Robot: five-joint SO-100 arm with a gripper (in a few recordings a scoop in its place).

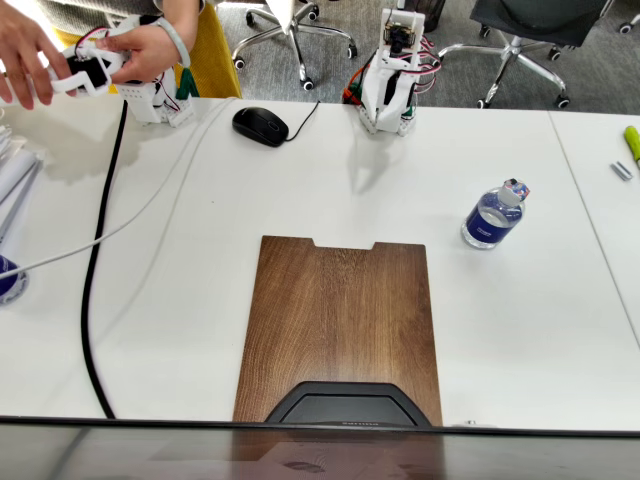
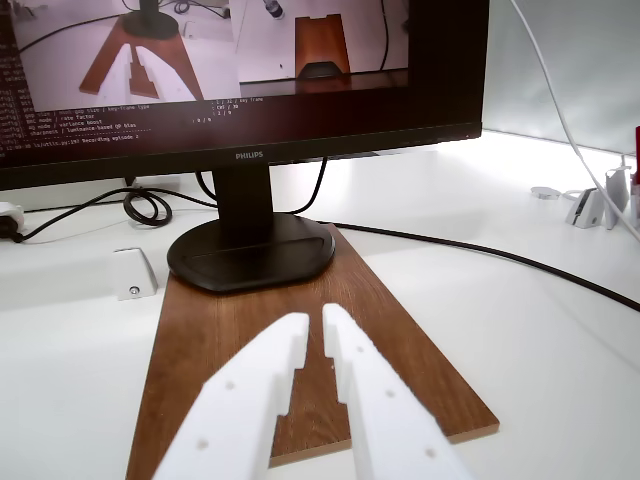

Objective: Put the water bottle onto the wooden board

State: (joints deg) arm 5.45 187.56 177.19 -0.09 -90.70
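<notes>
In the fixed view, the dark base of a monitor sits at the bottom centre on the large dark brown wood-grain board, which lies flat on the white tabletop. Right of centre, apart from the board, the small clear plastic water bottle with a blue label and white cap stands on the tabletop. A black computer mouse lies upper left of centre; grey carpet and office chairs fill the top. In the wrist view, the white hand points toward the board from the table's far edge with fingertips nearly together, gripping nothing.
</notes>
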